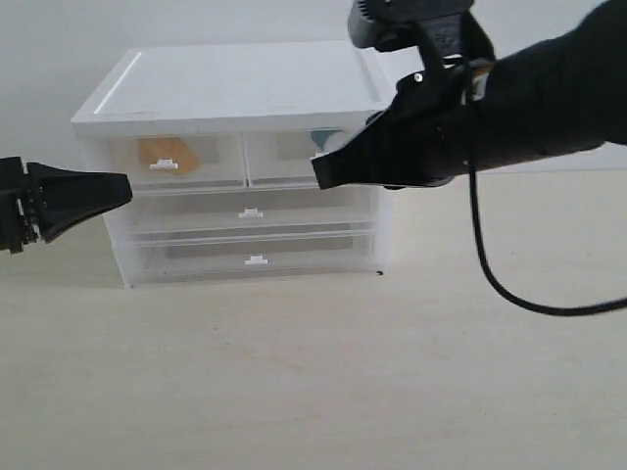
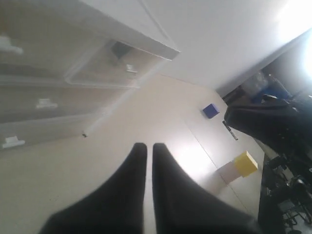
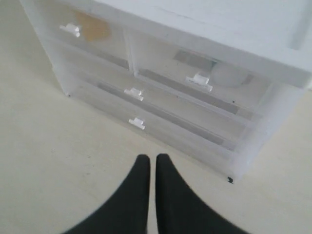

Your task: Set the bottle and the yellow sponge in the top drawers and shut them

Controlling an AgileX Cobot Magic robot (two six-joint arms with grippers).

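Note:
The yellow sponge (image 1: 165, 153) (image 3: 92, 27) shows through the front of the left top drawer (image 1: 181, 162). The bottle (image 1: 330, 138) (image 3: 227, 75) lies in the right top drawer (image 1: 284, 162), partly hidden by my right arm in the exterior view. Both top drawers sit flush with the cabinet front. My left gripper (image 1: 128, 189) (image 2: 146, 146) hovers just left of the cabinet, shut and empty. My right gripper (image 1: 317, 172) (image 3: 149, 158) is in front of the right top drawer, shut with nothing between its fingers.
The white-topped cabinet (image 1: 235, 83) stands at the back of the beige table, with two full-width drawers (image 1: 253, 212) below the top pair. In the left wrist view a blue cube (image 2: 210, 110) and a yellow block (image 2: 246, 163) lie off to the side. A black cable (image 1: 490, 264) hangs from the right arm.

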